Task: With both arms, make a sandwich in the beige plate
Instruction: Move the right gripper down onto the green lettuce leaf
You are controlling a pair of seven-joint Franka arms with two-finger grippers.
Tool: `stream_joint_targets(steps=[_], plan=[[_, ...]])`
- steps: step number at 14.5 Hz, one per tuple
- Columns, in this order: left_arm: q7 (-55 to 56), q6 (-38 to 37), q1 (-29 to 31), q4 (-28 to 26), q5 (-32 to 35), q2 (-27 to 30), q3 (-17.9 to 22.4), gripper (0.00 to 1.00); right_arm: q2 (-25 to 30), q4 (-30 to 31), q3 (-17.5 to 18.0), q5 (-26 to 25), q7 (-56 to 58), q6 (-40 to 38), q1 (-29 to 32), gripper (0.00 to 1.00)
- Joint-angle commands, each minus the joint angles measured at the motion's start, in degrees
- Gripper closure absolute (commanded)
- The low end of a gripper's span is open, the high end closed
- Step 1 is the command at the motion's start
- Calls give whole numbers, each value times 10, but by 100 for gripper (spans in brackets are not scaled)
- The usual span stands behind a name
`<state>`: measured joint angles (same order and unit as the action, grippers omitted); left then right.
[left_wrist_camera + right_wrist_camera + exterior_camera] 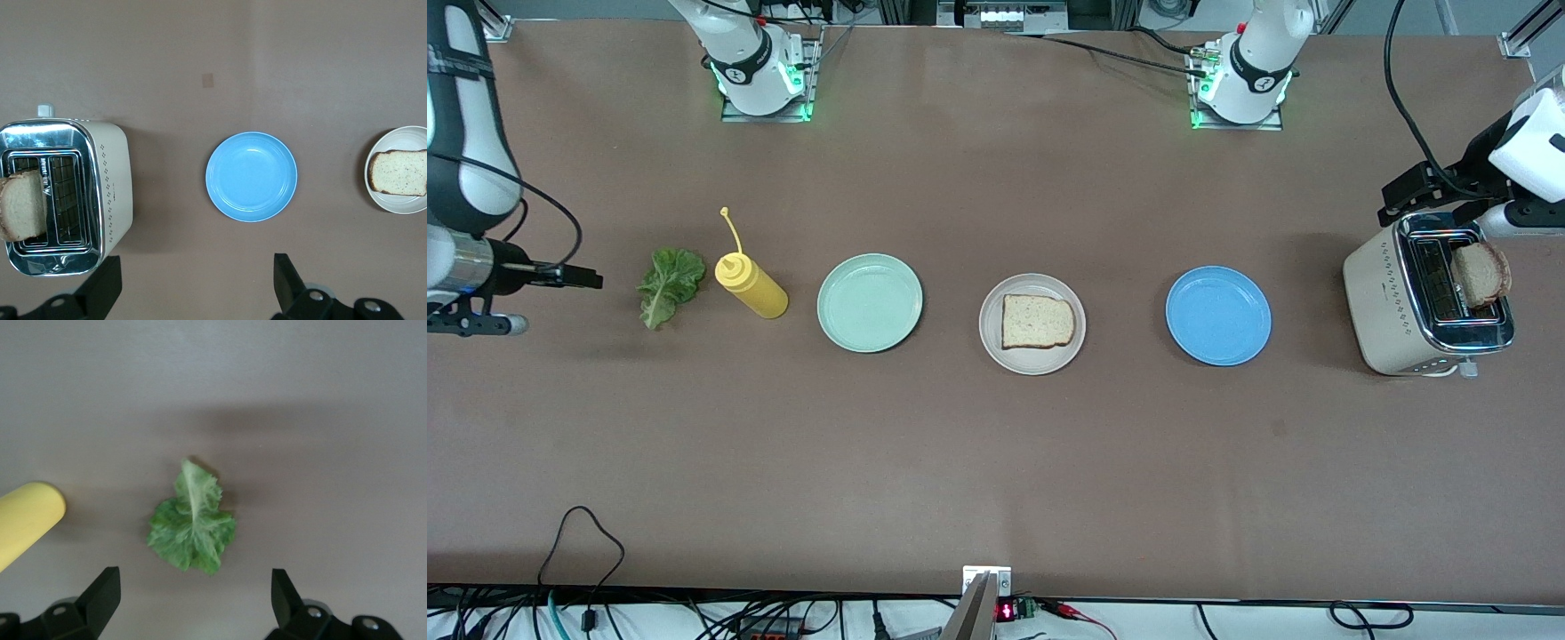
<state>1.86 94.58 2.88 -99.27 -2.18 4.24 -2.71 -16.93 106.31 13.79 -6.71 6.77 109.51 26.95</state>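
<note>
Jaws of the left gripper (193, 290) spread wide and empty, up in the air over the table (996, 462) between the toaster (1392, 302) and the blue plate (1218, 316). Jaws of the right gripper (193, 607) likewise released, holding nothing, hanging over bare table just beside the lettuce leaf (669, 284).

Outward from there: one bread slice (1480, 274) standing up out of a toaster slot. Yellow squeeze bottle (751, 284) lying tilted beside the leaf. Mint green plate (870, 302) next along the row. Beige plate (1032, 351) mid-row between mint and blue, carrying a single flat slice of bread (1037, 321).
</note>
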Motion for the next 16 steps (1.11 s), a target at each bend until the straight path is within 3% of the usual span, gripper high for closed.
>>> stream_joint_targets(steps=[1, 8, 16], plan=[[-6, -4, 2, 4, 3, 5, -5, 0, -6, 20, -3, -15, -20, 36, -1, 0], [-6, -8, 1, 0, 9, 7, -5, 0, -53, 32, -3, -18, -194, 98, 0, 0], [-6, -5, 1, 3, 9, 6, -5, 0, -87, 57, -3, -54, -219, 157, -17, 0]])
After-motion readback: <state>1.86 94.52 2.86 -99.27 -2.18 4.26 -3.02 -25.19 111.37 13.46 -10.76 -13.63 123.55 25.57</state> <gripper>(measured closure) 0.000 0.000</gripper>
